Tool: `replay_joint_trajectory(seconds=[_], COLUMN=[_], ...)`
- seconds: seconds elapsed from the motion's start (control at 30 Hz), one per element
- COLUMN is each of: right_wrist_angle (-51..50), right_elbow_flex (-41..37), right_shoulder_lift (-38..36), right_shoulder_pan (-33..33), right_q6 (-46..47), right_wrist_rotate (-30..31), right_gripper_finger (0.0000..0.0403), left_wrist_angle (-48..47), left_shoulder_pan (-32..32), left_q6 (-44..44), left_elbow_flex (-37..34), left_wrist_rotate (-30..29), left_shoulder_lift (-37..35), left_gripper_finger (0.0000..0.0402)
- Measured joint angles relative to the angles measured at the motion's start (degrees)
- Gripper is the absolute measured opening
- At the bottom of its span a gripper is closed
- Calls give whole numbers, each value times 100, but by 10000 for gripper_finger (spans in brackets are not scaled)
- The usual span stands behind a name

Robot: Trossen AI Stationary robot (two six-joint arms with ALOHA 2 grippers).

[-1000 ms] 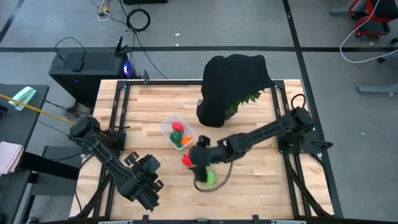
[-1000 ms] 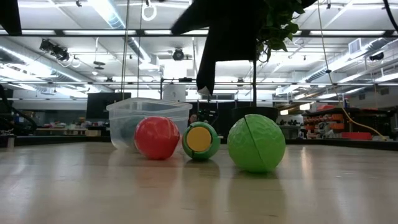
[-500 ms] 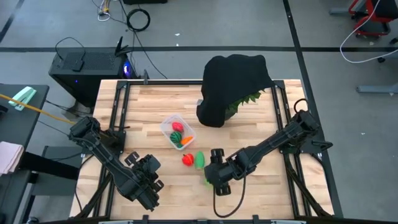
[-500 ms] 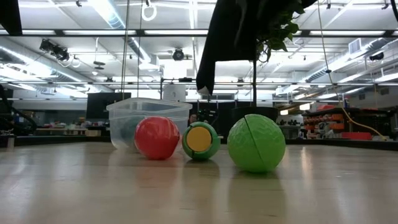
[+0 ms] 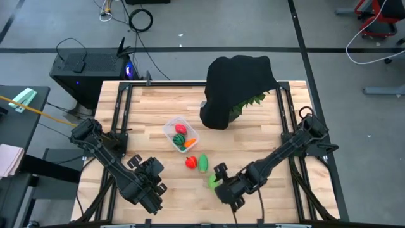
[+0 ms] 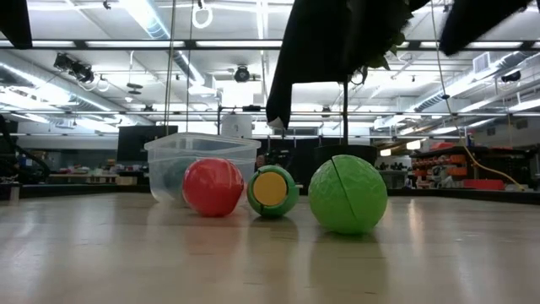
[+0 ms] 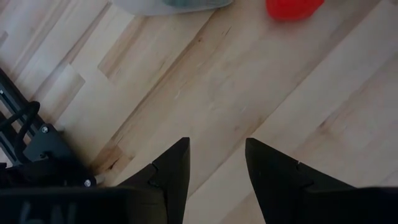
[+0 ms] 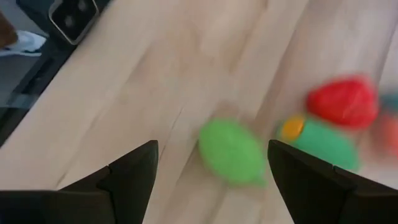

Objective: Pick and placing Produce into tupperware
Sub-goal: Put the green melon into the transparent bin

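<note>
Scanning the table, left to right:

Left gripper (image 7: 216,163): parked high near the table's (image 5: 152,114) front left corner, fingers apart by a narrow gap, nothing between them.

Box (image 5: 180,133): clear plastic, left of middle, with a striped ball, a red piece and an orange piece inside.

Loose produce: red ball (image 5: 190,163) and green piece with a yellow end (image 5: 202,162) touching just in front of the box; light green ball (image 5: 212,182) nearer the front edge, a little apart.

Right gripper (image 8: 211,163): just beside the light green ball on its right, fingers spread wide, empty, the ball lying ahead between them.

Step in hand: by my judgement, lining up on the light green ball.

Next move: likely calls for lowering around it, squeezing, then carrying it to the box.

Black cloth (image 5: 235,85): over spiky leaves at the back.
</note>
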Motion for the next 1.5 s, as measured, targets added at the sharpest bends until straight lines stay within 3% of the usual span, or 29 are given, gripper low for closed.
replay_joint_trajectory(seconds=[0.2,0.33,0.77,1.13,1.5], right_wrist_angle=[423,318,41,190,400], right_elbow_flex=[-1,-9,-1,3,1], right_shoulder_lift=[198,235,461,806,1027], right_shoulder_pan=[71,12,-755,-860,-862], right_q6=[-1526,-1862,-1960,-2072,-2054], right_wrist_rotate=[-182,-25,-818,-1261,-1303], right_gripper_finger=[308,308,308,308,305], left_wrist_angle=[2,1,25,84,116], left_shoulder_pan=[0,0,-17,-17,-17], left_q6=[-4,4,109,214,210], left_elbow_flex=[0,0,0,0,0], left_wrist_rotate=[-27,-47,-101,-133,-132], left_shoulder_lift=[0,0,0,2,2], left_gripper_finger=[162,162,162,162,162])
